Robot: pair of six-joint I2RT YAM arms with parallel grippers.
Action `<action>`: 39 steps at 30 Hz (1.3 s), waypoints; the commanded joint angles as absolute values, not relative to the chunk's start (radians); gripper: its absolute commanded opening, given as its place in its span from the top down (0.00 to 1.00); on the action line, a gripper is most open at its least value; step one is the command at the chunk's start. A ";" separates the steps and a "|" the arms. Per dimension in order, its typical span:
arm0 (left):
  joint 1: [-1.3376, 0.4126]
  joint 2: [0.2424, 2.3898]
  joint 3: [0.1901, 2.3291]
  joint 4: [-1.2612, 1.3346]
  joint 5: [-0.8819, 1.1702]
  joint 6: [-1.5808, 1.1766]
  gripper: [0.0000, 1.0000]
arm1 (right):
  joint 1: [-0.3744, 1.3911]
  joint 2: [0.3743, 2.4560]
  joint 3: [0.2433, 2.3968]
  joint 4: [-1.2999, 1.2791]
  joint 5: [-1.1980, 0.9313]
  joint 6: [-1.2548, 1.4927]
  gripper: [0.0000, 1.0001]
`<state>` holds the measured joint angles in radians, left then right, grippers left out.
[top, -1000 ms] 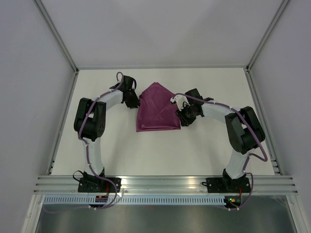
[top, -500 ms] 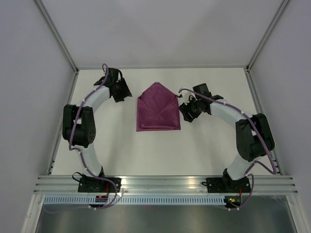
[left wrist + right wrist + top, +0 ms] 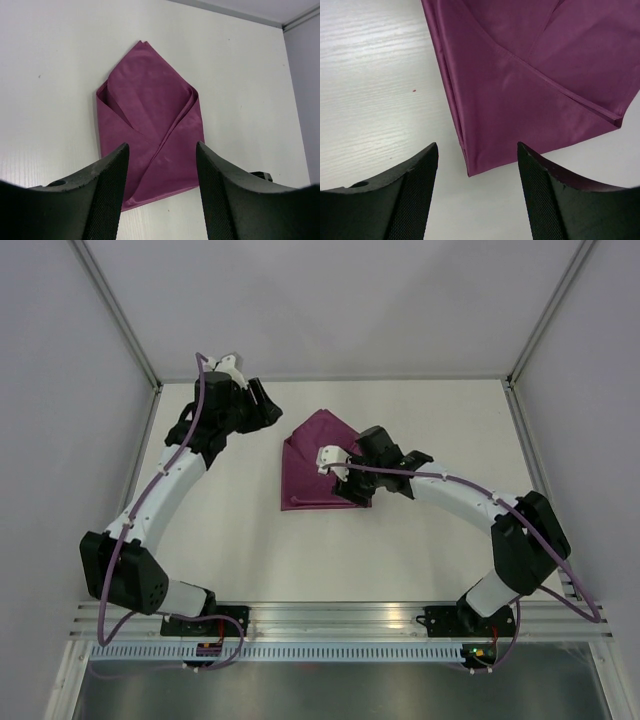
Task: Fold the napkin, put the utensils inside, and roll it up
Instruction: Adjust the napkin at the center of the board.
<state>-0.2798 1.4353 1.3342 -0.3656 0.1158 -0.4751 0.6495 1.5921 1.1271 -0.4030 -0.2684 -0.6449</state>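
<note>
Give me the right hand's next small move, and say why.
Probably move the right hand left and down and pinch the middle of the napkin's near folded edge. The napkin lies flat, folded into a pointed pocket. Both hands are open and empty, the left hand hangs clear of the cloth, and no utensils show in any view, so only the cloth can be worked on.

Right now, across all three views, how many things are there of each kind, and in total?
napkin: 1, purple, folded
grippers: 2, left gripper and right gripper, both open and empty
utensils: 0 in view
Total: 3
</note>
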 commanded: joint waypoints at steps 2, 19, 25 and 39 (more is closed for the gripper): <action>-0.275 1.327 1.233 -0.238 0.118 -0.443 0.38 | 0.658 1.628 1.065 -0.359 -0.282 -0.782 0.30; -0.278 1.224 1.154 -0.242 0.106 -0.376 0.37 | 0.756 1.807 1.140 -0.242 -0.247 -0.793 0.29; -0.278 1.215 1.137 -0.241 0.101 -0.374 0.37 | 0.776 1.878 1.177 -0.241 -0.215 -0.818 0.30; -0.278 1.158 0.997 -0.170 0.144 -0.400 0.38 | 0.775 1.951 1.207 -0.340 -0.229 -0.880 0.44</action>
